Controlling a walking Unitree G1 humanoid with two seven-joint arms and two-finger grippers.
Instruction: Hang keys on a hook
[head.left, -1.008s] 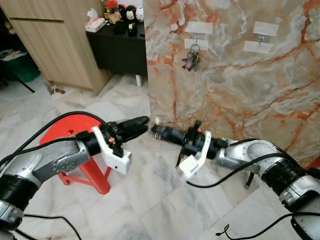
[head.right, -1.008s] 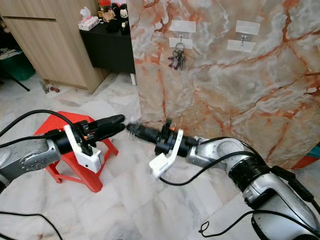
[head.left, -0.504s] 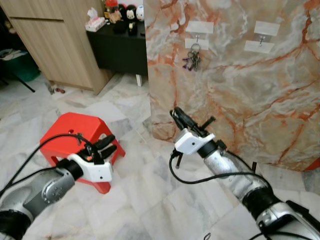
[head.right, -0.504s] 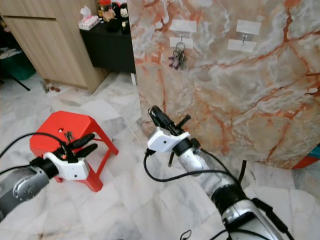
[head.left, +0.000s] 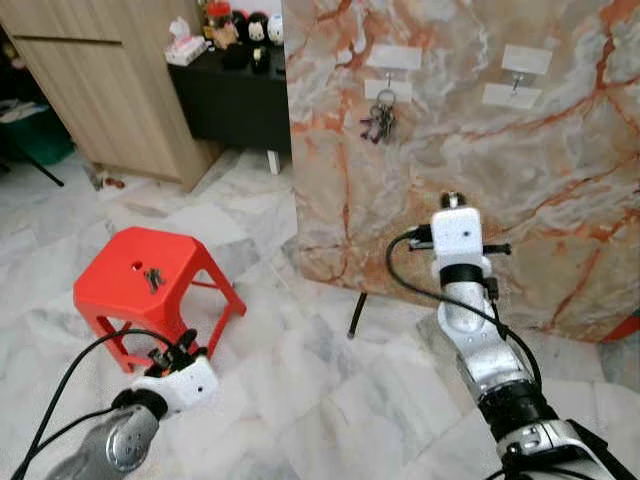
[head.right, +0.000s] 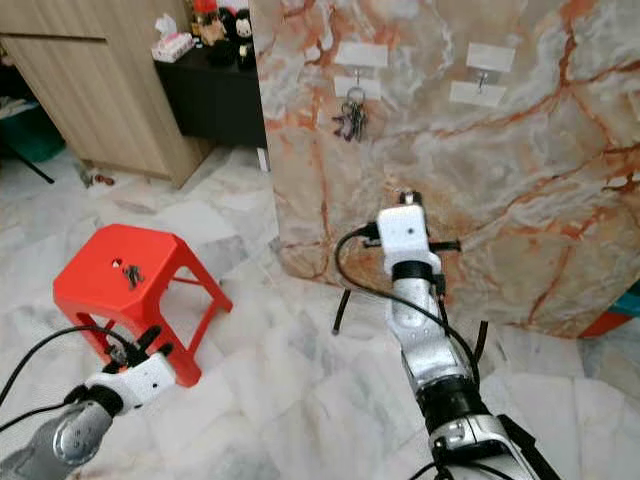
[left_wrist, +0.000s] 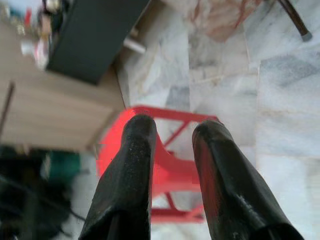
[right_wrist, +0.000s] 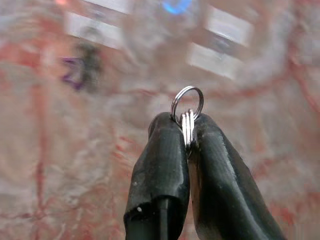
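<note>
A silver key ring (right_wrist: 187, 106) sticks up from between the tips of my right gripper (right_wrist: 186, 125), which is shut on it. That arm is raised, and its white wrist mount (head.left: 458, 235) faces the marble panel (head.left: 560, 190) below two hooks. A bunch of keys (head.left: 380, 120) hangs on the left hook (head.left: 388, 80). The right hook (head.left: 516, 82) is bare. My left gripper (left_wrist: 172, 127) hangs low at the left, open with nothing between its fingers.
A red plastic stool (head.left: 150, 285) stands on the marble floor at the left, with a small dark item (head.left: 152, 277) on its top. A wooden cabinet (head.left: 110, 90) and a black sideboard (head.left: 235, 100) stand behind it. A black panel leg (head.left: 357, 315) rests on the floor.
A second ago the two grippers met tip to tip in front of me. Since then the right arm has swung up toward the panel and the left arm has dropped low to the left.
</note>
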